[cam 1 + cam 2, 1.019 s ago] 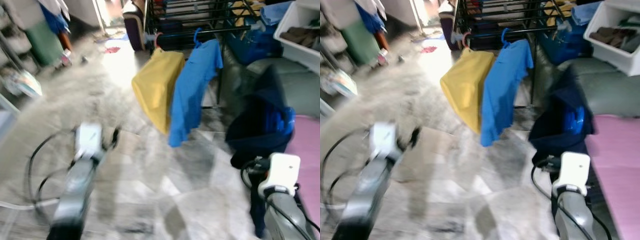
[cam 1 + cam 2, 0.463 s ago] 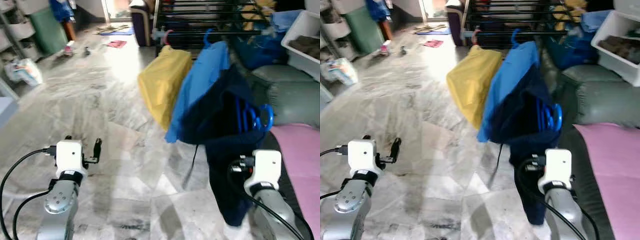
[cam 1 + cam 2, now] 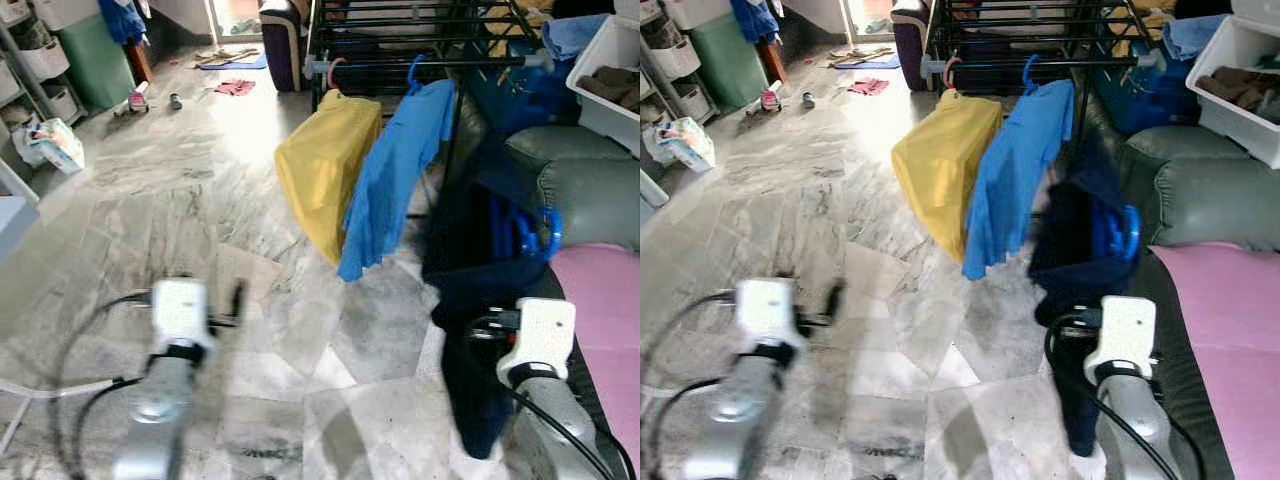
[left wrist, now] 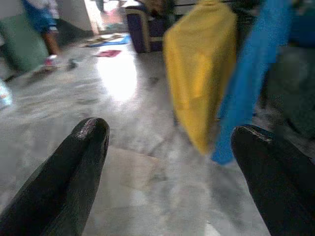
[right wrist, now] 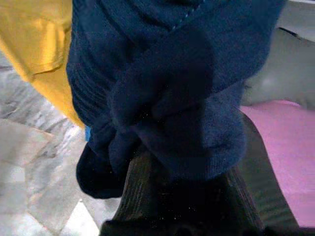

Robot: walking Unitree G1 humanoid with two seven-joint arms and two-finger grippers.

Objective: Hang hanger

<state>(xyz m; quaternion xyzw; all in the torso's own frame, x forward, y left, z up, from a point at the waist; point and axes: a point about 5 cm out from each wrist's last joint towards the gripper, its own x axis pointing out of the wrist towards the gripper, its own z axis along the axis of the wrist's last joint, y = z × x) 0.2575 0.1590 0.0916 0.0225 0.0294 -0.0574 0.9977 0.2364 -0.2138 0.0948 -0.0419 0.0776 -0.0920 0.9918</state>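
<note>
My right tool is pinching a dark navy garment that drapes down over its fingers; in the right wrist view the cloth bunches right over the black fingers, so I read them as pressed together on the fabric. A blue hanger sits inside that garment, its curved loop poking out at the side. I see the bundle held up low in front of me on my right, just before the black drying rack and beside the grey sofa cushion.

My left tool is spread wide with nothing between its two black fingers. It hovers over the marble floor, well apart from the rack, and it shows blurred in the head views.

On the rack's front rail hang a yellow shirt and a blue shirt, side by side and touching. The navy garment is near the blue shirt, on its right. A pink sheet lies by my right arm, and a white bin sits above the sofa.
</note>
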